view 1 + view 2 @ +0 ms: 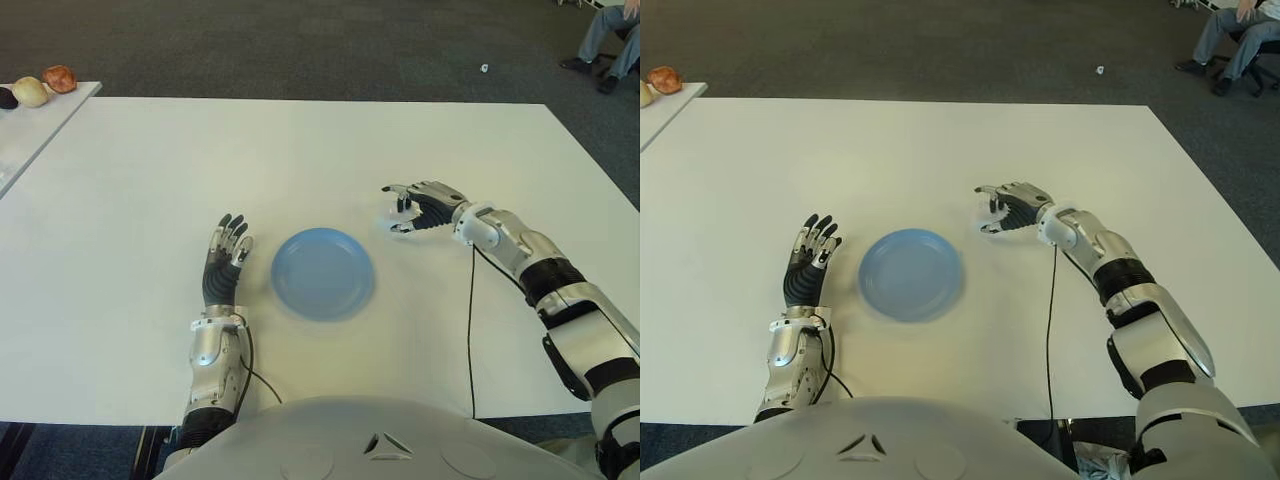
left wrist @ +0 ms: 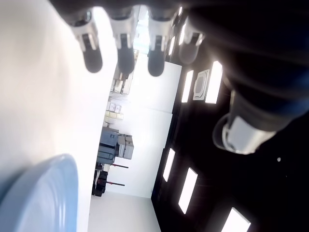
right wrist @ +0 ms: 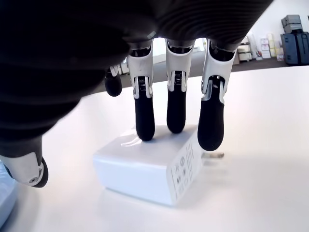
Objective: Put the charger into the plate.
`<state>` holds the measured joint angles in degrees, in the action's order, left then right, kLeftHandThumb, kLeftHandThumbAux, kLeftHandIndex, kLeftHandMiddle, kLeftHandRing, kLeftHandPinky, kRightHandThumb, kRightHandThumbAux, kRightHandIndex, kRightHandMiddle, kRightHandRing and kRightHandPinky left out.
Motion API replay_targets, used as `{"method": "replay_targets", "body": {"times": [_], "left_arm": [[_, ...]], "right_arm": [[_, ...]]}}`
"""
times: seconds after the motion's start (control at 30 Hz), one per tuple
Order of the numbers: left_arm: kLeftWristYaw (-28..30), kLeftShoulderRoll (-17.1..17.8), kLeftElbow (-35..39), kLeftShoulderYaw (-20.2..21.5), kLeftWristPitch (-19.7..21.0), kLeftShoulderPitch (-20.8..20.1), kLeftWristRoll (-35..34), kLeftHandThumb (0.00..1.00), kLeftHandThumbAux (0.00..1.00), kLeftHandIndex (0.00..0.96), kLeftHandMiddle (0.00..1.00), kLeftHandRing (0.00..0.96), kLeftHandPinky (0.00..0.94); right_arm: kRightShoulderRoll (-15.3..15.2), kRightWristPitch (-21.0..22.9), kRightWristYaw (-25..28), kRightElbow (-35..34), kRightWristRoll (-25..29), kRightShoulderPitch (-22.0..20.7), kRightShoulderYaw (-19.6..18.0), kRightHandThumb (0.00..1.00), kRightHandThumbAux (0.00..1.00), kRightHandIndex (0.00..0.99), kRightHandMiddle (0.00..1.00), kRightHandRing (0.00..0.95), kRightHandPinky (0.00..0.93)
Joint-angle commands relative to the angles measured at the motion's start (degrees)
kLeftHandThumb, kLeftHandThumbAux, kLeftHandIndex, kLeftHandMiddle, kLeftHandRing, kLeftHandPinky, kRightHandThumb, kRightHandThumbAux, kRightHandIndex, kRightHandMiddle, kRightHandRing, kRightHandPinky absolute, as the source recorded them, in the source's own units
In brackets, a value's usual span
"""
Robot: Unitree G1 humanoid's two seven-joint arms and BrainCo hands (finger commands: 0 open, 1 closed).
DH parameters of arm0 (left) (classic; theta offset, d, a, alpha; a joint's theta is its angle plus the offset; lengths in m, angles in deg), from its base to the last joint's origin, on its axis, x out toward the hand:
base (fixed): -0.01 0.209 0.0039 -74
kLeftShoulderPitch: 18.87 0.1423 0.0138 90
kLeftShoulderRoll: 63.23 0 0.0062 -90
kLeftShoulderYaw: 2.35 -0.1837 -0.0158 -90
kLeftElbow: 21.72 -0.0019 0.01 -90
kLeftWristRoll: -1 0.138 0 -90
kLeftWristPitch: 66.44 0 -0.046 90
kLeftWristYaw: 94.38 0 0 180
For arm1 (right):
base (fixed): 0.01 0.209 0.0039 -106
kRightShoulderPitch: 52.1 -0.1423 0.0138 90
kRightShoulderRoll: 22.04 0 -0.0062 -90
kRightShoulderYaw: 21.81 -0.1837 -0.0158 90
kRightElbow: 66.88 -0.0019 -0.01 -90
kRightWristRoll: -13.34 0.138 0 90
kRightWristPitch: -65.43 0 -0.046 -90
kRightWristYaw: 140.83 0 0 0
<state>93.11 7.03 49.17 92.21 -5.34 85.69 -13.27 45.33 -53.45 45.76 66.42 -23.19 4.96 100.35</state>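
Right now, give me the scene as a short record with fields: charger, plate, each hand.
charger: white block charger lying on the white table, right of the plate
plate: round blue plastic plate, holding nothing
right hand: right hand over the charger, fingertips on its top, not closed around it
left hand: left hand left of the plate, fingers straight

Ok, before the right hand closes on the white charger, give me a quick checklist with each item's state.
1. Right hand over the white rectangular charger: ok, fingertips touch its top.
2. Thumb closed against the charger: not ok, it sits apart, so no grasp yet.
3. Charger flat on the white table: ok, prongs pointing sideways.
4. Round blue plate free to receive it: ok, nothing in it.
5. Left hand out of the way: ok, open on the plate's left side.
6. Path from charger to plate: ok, only bare table between.
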Motion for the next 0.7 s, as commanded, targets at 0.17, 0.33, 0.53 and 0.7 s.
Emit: {"method": "replay_targets", "body": {"times": [0.17, 0.33, 0.53, 0.7], "left_arm": [[0.91, 0.13, -8.58, 2.53, 7.56, 5.78, -1.96, 0.0, 0.595, 0.086, 0.133, 0.118, 0.15], [1.07, 0.01, -8.61, 2.8, 7.76, 5.6, -1.69, 0.0, 0.589, 0.082, 0.129, 0.114, 0.146], [0.93, 0.12, -8.55, 2.95, 7.95, 5.22, -1.29, 0.0, 0.588, 0.079, 0.129, 0.113, 0.144], [0.41, 0.28, -8.35, 2.81, 8.15, 5.16, -0.68, 0.0, 0.588, 0.075, 0.127, 0.111, 0.136]], "right_arm": [[-5.18, 2.56, 8.02, -6.58, -1.41, 10.02, 0.09, 0.0, 0.532, 0.0, 0.576, 0.618, 0.497], [-6.8, 2.52, 8.41, -9.76, -1.46, 12.51, -1.44, 0.0, 0.546, 0.0, 0.578, 0.617, 0.479], [-7.63, 1.34, 7.07, -11.05, -1.59, 14.35, -2.7, 0.0, 0.555, 0.0, 0.584, 0.617, 0.466], [-7.84, 0.68, 6.48, -11.46, -1.66, 15.25, -3.61, 0.0, 0.557, 0.0, 0.578, 0.612, 0.455]]}}
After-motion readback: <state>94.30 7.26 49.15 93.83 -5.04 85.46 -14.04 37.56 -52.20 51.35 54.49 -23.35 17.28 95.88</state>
